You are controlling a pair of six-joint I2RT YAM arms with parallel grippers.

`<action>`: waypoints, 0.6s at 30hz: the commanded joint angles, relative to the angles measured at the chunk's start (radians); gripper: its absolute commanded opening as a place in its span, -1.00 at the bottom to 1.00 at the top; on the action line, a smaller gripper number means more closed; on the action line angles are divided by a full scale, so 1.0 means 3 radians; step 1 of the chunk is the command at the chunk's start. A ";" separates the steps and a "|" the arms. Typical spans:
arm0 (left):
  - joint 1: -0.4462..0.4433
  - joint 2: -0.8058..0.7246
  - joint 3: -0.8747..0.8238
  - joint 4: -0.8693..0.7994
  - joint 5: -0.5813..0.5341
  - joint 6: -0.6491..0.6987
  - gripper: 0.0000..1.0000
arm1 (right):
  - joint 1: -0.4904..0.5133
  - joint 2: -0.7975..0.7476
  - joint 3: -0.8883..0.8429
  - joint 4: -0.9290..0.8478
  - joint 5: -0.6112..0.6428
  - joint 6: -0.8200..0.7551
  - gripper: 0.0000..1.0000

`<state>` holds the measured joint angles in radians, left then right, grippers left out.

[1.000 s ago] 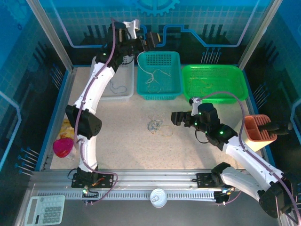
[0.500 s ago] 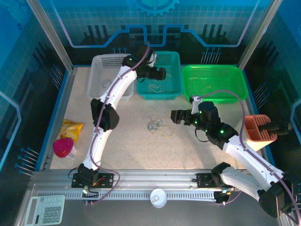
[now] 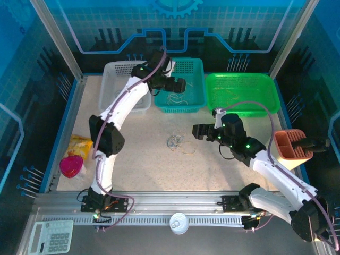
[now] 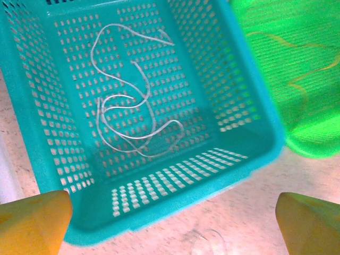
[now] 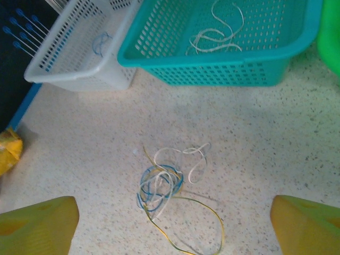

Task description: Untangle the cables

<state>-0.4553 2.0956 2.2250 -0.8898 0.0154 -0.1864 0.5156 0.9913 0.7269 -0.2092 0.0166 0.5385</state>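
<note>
Teal basket holds white cable; green basket, yellow cable.

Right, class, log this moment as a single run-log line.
left gripper: open, by teal basket | white cable: loose inside basket | right gripper: open, facing cables | cables: tangled on table, untouched

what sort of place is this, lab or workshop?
Probably a lab robot cell: blue printed wall panels enclose the table, an aluminium rail carries the arm bases, white basket, teal basket and green basket stand behind the cables.
</note>
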 commanded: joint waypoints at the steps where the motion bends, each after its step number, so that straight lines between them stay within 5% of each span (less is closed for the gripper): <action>1: -0.0007 -0.0574 -0.0570 0.0650 0.0350 -0.0257 0.98 | -0.0043 0.0187 0.0092 0.0005 -0.0067 0.0005 0.76; 9: 0.0060 -0.1875 -0.2701 0.1938 0.0656 -0.0938 0.98 | -0.0037 0.0897 0.0166 0.0237 -0.0239 0.0103 0.26; 18: -0.0102 -0.3014 -0.4529 0.2792 0.0429 -0.1478 0.98 | -0.0032 0.1685 0.0321 0.0654 -0.0418 0.0306 0.09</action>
<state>-0.4683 1.2789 0.9428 -0.1822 0.1722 -0.5541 0.5137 1.4631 0.7879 -0.0807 -0.0727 0.5972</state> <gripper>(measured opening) 0.992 0.552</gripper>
